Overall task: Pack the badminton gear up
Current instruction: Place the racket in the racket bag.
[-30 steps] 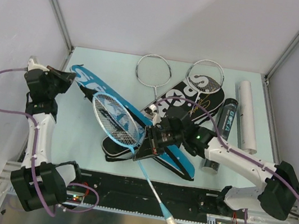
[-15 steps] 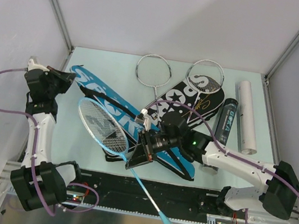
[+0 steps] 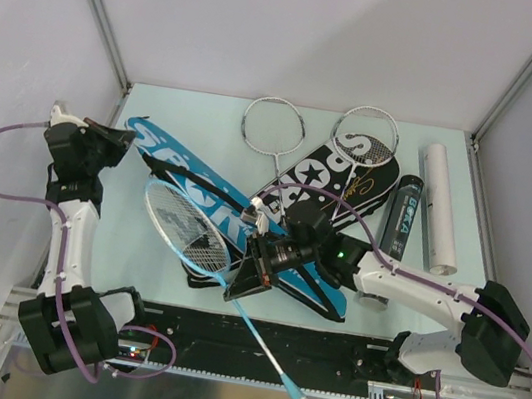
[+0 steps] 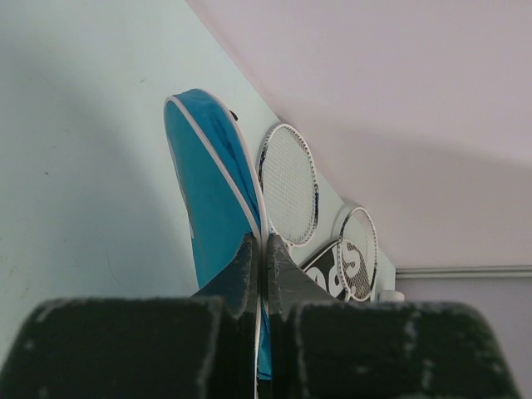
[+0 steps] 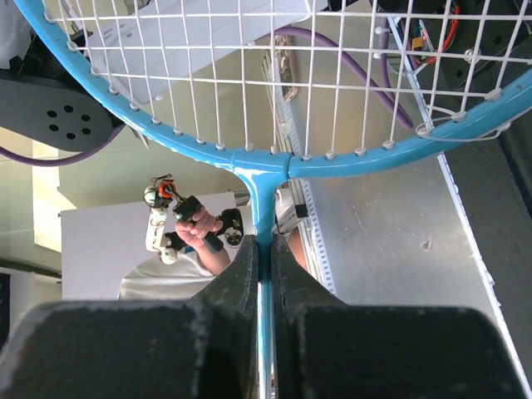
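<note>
1. My right gripper (image 5: 266,249): clamped on the shaft of the blue racket (image 3: 189,226), just below the throat. The racket head lies over the blue bag (image 3: 167,155), and the handle juts past the table's near edge.
2. My left gripper (image 4: 264,249): fingers pressed together on the blue bag's white-piped edge, at its left end.
3. Black bag (image 3: 341,176): on the table, right of the blue bag.
4. Black tube (image 3: 402,216) and white tube (image 3: 440,207): lying side by side at the far right.

Pale green table (image 3: 174,109) w/ white walls (image 3: 304,23), alu posts (image 3: 97,6).
</note>
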Available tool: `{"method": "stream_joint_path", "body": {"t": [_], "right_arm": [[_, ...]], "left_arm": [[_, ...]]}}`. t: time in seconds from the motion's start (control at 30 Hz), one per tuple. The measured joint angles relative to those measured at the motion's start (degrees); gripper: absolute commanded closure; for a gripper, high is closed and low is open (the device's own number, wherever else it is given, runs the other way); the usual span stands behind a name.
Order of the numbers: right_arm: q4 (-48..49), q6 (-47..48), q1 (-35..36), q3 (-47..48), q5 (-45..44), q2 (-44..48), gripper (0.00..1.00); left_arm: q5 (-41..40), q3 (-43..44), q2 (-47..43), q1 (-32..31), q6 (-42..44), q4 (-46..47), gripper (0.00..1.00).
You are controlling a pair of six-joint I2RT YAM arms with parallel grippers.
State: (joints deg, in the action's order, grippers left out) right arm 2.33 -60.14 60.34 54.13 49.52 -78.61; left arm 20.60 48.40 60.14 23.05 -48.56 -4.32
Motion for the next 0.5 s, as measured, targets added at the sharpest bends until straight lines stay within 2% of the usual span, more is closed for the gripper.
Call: {"method": "stream_joint_path", "body": {"t": [0.37, 0.5], "right_arm": [[1.36, -0.52, -2.21, -1.79, 0.90, -0.48, 1.00], [-0.90, 1.27, -1.95, -1.79, -1.25, -0.48, 1.00]], "left_arm": [[0.07, 0.02, 0.59, 0.00, -0.55, -0.15, 1.00], [0.02, 0.02, 0.61, 0.00, -0.79, -0.59, 1.00]]}}
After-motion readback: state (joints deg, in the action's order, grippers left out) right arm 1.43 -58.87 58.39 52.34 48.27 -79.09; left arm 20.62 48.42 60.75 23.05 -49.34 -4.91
